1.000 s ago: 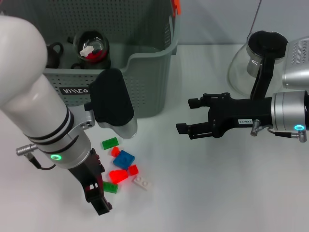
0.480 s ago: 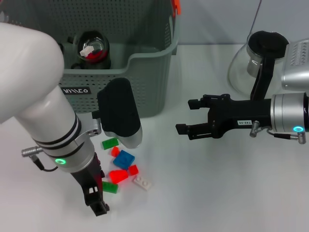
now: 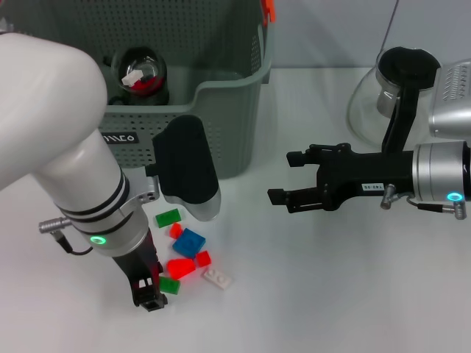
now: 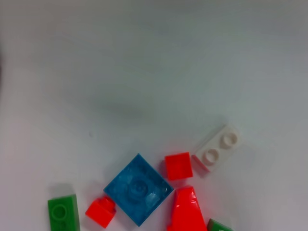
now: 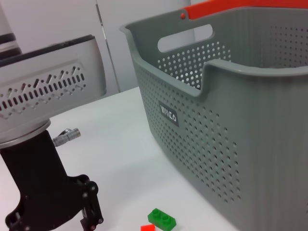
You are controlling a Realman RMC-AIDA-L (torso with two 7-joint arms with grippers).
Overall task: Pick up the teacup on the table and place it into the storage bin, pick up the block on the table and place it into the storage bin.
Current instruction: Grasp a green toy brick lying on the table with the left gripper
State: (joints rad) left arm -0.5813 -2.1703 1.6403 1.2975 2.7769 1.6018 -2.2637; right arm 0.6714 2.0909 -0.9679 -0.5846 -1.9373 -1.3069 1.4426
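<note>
Left gripper (image 3: 149, 293) low over the table (image 3: 331, 294) at the near edge of the block pile, pointing down; can't tell if its fingers are spread or closed, and nothing visibly held. Right next to it sits a green block (image 3: 169, 285), touching or almost touching the gripper. Just beyond: a red wedge block (image 3: 180, 268), a small red cube (image 3: 203, 258), a white two-stud block (image 3: 218, 277), a blue square block (image 3: 189, 243), another small red block (image 3: 176, 230) and a second green block (image 3: 167, 217) farthest back, all loose on the table in a tight cluster. Left wrist view shows the same pile: blue square (image 4: 138, 188) in the middle, red cube (image 4: 178, 166) and white block (image 4: 217, 148) on one side, green block (image 4: 63, 212) and small red one (image 4: 101, 211) on the other. Right gripper (image 3: 283, 179) hovers well apart from the pile on the right side, fingers spread, empty, pointing toward the storage bin (image 3: 228, 121). Bin stands behind the blocks, dipped front rim facing the robot, black label (image 3: 118, 137) partly hidden by the left arm, orange clip (image 3: 269, 9) on the back corner. Inside the bin a teacup (image 3: 140, 73) with something red and white in it. Far right, a glass pot (image 3: 383, 99) with black handle behind the right arm. Right wrist view: bin wall (image 5: 231, 125) close, green block (image 5: 161, 217) on the table below it.
</note>
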